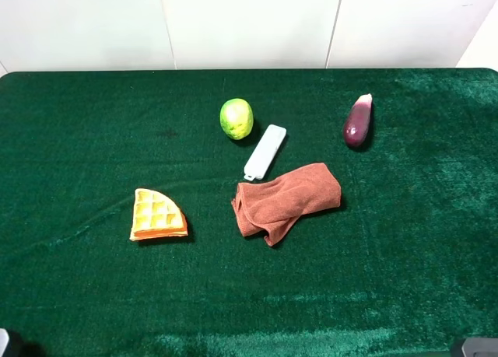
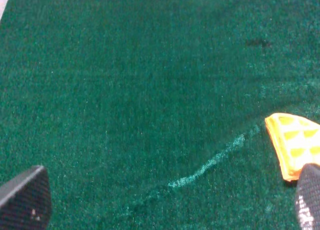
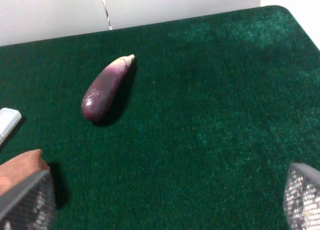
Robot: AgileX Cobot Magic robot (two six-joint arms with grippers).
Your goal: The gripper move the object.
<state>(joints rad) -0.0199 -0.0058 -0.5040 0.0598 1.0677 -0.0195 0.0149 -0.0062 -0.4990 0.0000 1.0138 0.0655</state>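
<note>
While my left gripper hangs spread wide and empty near the waffle wedge, the green fruit sits untouched just beside the white remote, up-left of the rust cloth. Right of the remote, my right gripper gapes equally empty near the eggplant.

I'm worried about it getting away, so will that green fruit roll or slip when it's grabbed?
The green fruit looks round, so a nudge would probably roll it, though the green cloth may slow it. Its glossy skin could slip. It looks firm, not floppy.
</note>
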